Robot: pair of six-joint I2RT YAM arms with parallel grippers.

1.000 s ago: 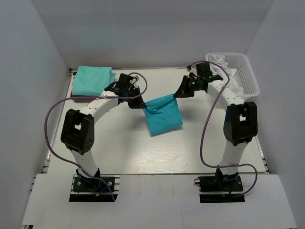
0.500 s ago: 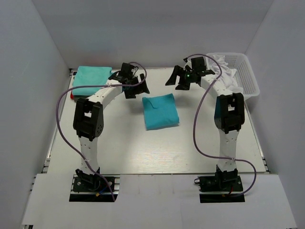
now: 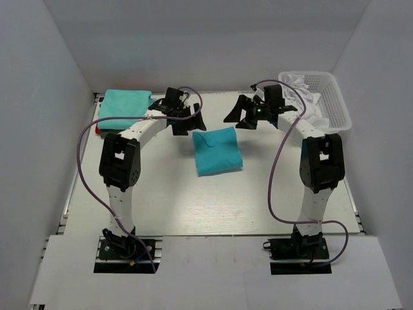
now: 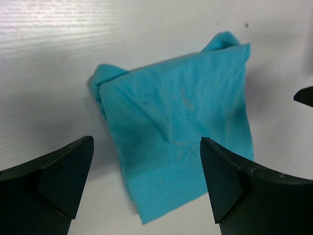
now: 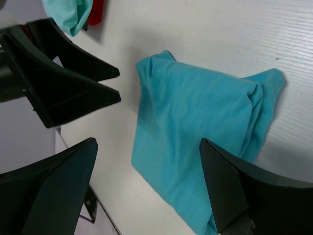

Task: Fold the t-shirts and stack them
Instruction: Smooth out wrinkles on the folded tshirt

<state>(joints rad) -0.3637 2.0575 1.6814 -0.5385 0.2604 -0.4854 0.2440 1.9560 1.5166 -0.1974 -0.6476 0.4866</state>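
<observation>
Left wrist: folded turquoise t-shirt [image 4: 181, 142]

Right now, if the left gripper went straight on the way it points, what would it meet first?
Most likely the turquoise t-shirt, lying folded on the table straight ahead between the open fingers of the left gripper. How far off is unclear.

Left gripper [image 3: 189, 124] and right gripper [image 3: 237, 119] hover, jaws apart.
</observation>
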